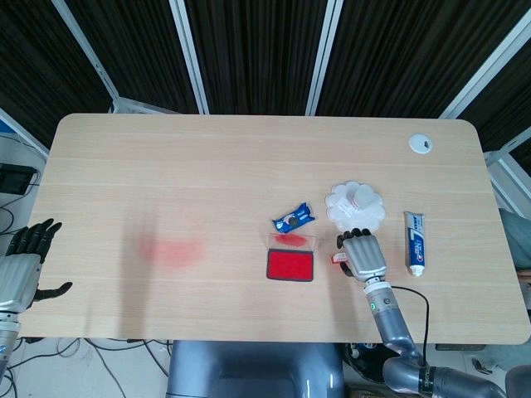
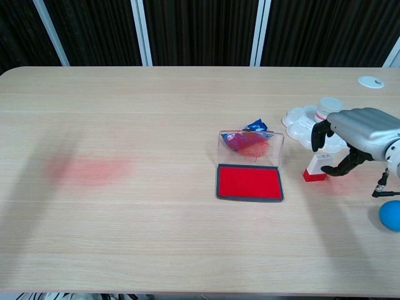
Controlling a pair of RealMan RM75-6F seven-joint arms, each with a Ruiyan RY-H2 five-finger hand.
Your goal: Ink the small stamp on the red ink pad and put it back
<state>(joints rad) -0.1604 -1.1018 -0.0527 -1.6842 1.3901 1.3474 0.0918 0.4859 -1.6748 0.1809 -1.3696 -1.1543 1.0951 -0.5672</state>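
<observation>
Over the stamp point(image 2: 316, 167) we see our right hand point(image 2: 356, 134), fingers curled down around it, though we cannot tell whether they actually grip it. The stamp stands upright on the table point(image 2: 156, 225), white-bodied with a red base, just right of the open red ink pad point(image 2: 249, 182) and in front of the white palette point(image 2: 299, 119). Our left hand point(image 1: 18, 267) hangs off the table's left edge, fingers apart, holding nothing.
</observation>
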